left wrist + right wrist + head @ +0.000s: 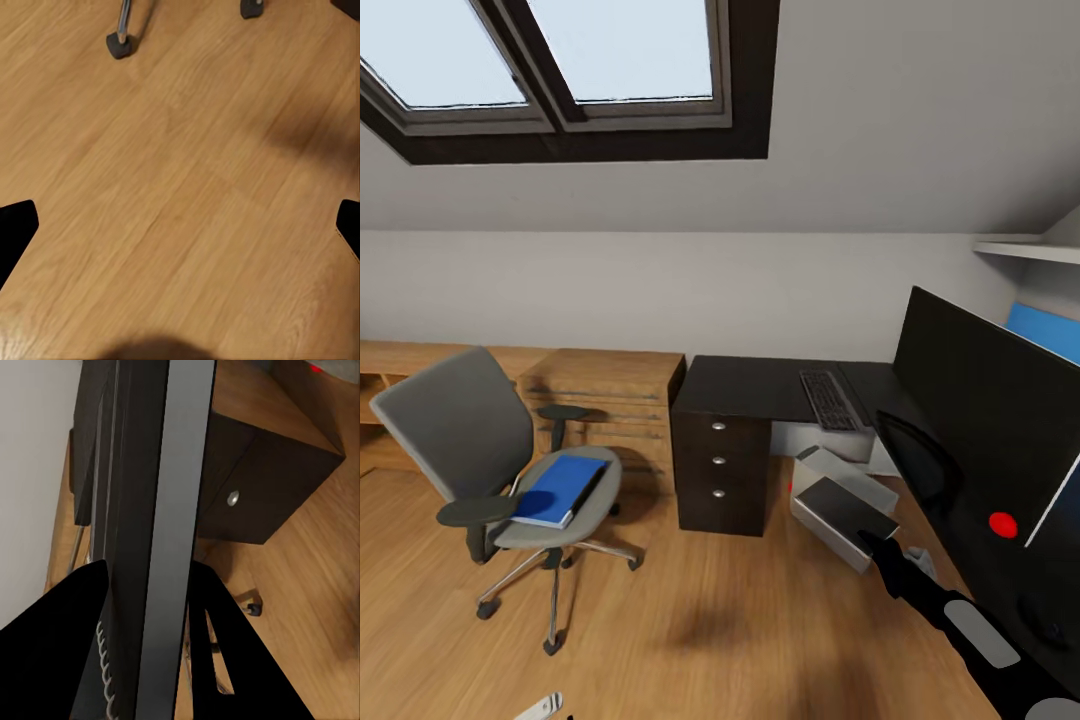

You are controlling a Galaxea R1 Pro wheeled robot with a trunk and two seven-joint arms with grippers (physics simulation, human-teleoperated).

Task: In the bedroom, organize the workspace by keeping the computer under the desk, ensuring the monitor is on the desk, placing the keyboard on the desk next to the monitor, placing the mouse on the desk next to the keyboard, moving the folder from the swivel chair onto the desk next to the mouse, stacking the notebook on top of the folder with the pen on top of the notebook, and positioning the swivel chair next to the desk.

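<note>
Right fingers (146, 645) clamping the flat black notebook's (985, 440) pale edge, left fingers (180, 225) spreading wide over bare wood floor (187, 187), bright blue folder (560, 487) lying on the grey swivel chair (490, 460), black-topped bench (760, 385) carrying the slim keyboard (828, 398).

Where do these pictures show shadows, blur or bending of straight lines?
Head view: a soft dark shadow lies on the wooden floor in front of the drawer unit, and the monitor looms large and skewed near the lens. Left wrist view: a blurred shadow patch on the floor, another dark smudge at the frame edge. Right wrist view: the notebook's edge, between the right hand's fingers, is close and soft.
</note>
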